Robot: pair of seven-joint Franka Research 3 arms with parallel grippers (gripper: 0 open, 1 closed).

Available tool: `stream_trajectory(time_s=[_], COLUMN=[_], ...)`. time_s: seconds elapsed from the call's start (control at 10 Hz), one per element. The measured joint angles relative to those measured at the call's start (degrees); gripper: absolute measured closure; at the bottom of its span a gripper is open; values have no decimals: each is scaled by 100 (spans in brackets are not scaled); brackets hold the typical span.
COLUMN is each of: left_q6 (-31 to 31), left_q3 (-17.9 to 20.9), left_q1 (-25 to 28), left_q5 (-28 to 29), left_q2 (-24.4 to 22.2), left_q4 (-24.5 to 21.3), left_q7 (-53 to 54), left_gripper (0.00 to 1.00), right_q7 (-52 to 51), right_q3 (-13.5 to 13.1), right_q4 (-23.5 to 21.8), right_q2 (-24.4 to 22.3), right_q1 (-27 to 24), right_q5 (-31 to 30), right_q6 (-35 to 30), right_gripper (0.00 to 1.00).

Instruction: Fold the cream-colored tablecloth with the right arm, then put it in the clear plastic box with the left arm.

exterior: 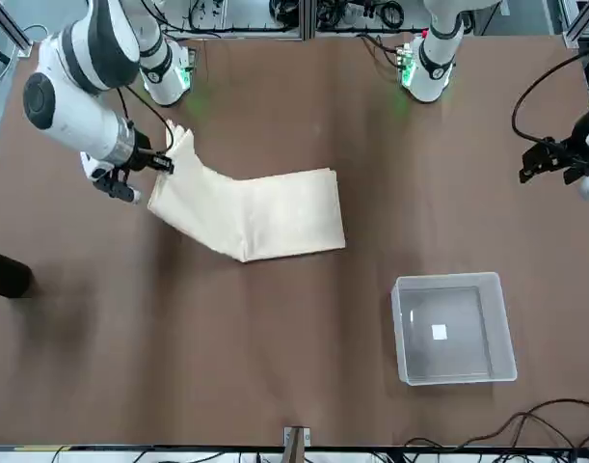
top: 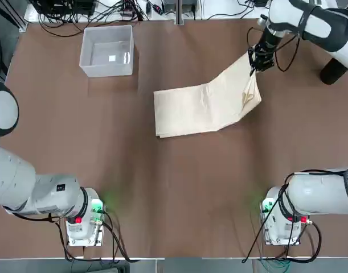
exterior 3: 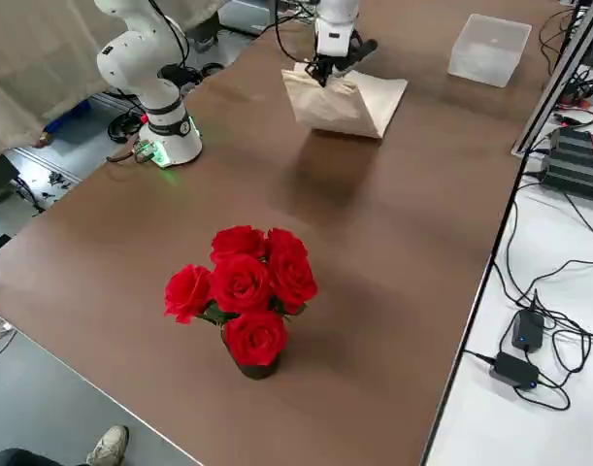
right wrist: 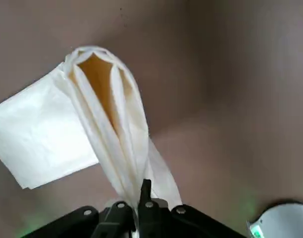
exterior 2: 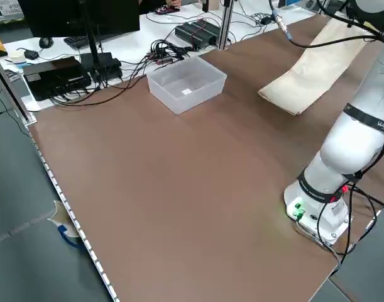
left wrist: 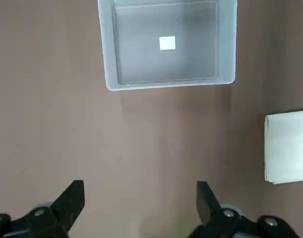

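Folding is in hand: the cream-colored tablecloth (top: 205, 105) is pinched at one lifted end by the right gripper (top: 258, 63); that end must next be carried over the flat half.

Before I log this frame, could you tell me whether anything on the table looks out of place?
Only the cream-colored tablecloth: one end is lifted and bunched in the right claw, the rest lying flat. The clear plastic box sits square and empty.
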Motion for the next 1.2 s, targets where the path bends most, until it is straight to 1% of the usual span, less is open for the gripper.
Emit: stream_trajectory(time_s=[0.4,0.8,1.0,1.2], left_q6=[0,0,0,0], left_q3=[0,-1,-1,-1], left_q1=[-3,-6,-6,-7], left_q5=[0,0,0,0], left_q2=[3,3,4,4], left_q4=[0,0,0,0], left_q7=[0,0,0,0], left_gripper=[0,0,0,0], right_q7=[886,1955,2293,2391], right_q3=[497,1055,1221,1389], right_q4=[146,356,503,665], right_q2=[0,0,0,0], right_q1=[-44,-55,-56,-58], right_q5=[-328,-621,-645,-648], right_q6=[2,35,33,28], right_gripper=[96,96,96,96])
